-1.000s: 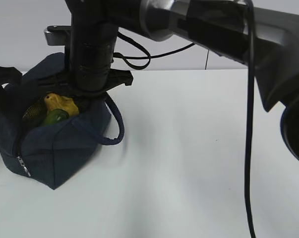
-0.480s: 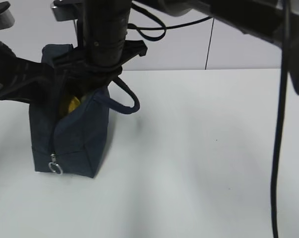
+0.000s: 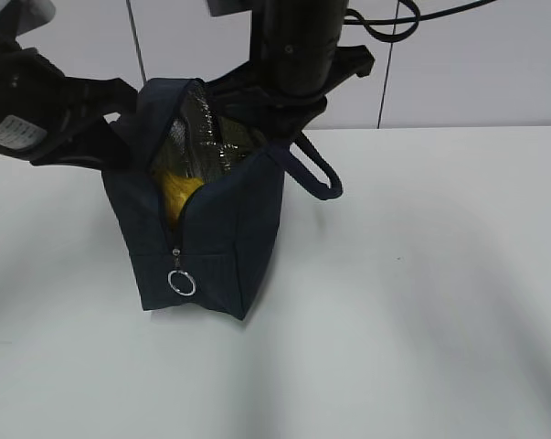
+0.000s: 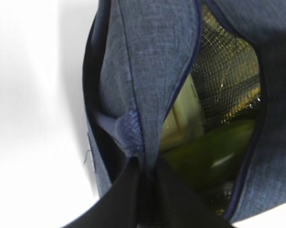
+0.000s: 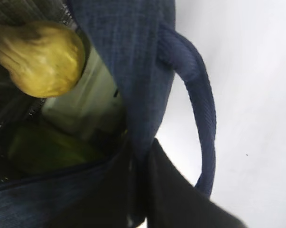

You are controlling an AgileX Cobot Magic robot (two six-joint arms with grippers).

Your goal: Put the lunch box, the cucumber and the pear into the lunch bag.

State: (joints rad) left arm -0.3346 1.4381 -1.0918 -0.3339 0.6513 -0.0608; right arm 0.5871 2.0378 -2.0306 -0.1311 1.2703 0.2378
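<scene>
White label on left arm (image 3: pixel 3 133); print too small to read

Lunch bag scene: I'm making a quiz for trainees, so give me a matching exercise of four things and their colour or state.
Things:
1. pear
2. cucumber
3. zipper pull
4. left gripper

States:
a. silver ring hanging at the bag's end
b. shut on the lunch bag edge
c. yellow, inside the bag
d. dark green, inside the bag

Pairs: 1-c, 2-d, 3-a, 4-b

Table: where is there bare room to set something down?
The white table is bare right of the lunch bag and in front of it. Crowded at the bag's top, where the left claw and right claw pinch its edges.
</scene>
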